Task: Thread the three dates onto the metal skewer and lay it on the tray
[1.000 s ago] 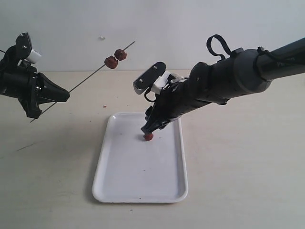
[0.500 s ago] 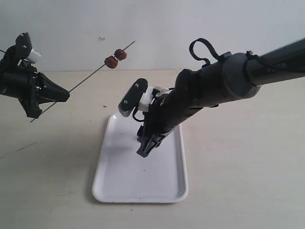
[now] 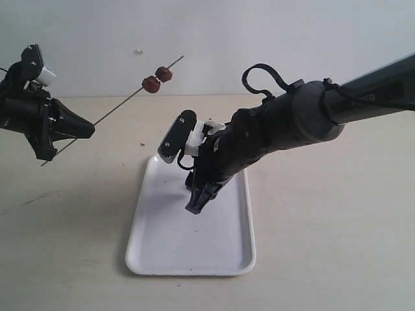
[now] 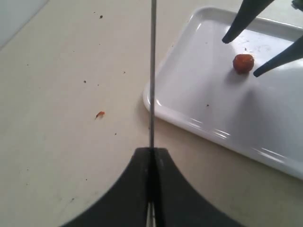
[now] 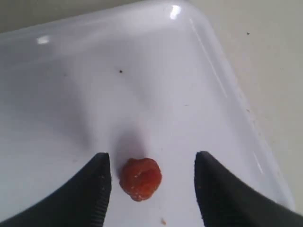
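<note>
My left gripper (image 3: 89,129) is shut on the thin metal skewer (image 3: 123,103), which slants up to the right above the table. Two reddish-brown dates (image 3: 157,79) sit threaded near its far tip. In the left wrist view the skewer (image 4: 152,71) runs straight out from the shut fingertips (image 4: 151,151). A third date (image 5: 140,178) lies on the white tray (image 5: 71,85), between the fingers of my open right gripper (image 5: 151,160), closer to one finger and touching neither. The left wrist view also shows this date (image 4: 243,63) on the tray (image 4: 199,94). In the exterior view my right gripper (image 3: 196,206) hides it.
The tray (image 3: 168,246) lies on a beige table at the centre. Small crumbs (image 4: 100,114) dot the table beside it. A pale wall stands behind.
My right gripper has swung down and toward the tray's middle, its fingers now astride the loose date, which it hides in the exterior view. The left gripper and skewer have not moved.
</note>
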Tool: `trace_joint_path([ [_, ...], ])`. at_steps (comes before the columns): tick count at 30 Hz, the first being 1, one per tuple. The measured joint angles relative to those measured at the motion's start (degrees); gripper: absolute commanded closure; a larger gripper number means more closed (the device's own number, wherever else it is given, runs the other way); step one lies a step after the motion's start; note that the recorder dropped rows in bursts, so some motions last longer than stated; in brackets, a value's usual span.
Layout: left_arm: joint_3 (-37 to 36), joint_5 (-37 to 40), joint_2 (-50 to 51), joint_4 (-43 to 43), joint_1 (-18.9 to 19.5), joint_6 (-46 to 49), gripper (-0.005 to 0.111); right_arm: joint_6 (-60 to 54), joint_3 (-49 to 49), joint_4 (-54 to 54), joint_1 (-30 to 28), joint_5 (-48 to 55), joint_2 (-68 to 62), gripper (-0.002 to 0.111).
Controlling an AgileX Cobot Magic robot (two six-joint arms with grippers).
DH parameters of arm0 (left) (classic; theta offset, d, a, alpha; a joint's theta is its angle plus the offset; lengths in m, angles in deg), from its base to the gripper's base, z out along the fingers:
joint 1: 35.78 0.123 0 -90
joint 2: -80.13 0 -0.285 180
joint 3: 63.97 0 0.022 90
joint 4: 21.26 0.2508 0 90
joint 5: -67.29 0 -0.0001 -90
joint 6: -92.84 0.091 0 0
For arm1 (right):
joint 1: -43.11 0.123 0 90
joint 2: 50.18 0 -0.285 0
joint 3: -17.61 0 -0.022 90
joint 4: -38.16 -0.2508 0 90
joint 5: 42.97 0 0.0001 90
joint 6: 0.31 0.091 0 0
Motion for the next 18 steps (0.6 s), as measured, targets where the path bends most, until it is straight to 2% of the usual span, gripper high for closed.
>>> trace_joint_path([
  [4,0.00,0.00,0.00,0.00,0.00,0.00,0.107,5.94,0.00,4.75,-0.47,-0.23,0.00,0.055],
  [12,0.00,0.00,0.00,0.00,0.00,0.00,0.107,7.33,0.00,5.56,-0.75,-1.31,0.00,0.055],
  [18,0.00,0.00,0.00,0.00,0.00,0.00,0.107,9.10,0.00,5.56,-3.05,-2.81,0.00,0.055],
])
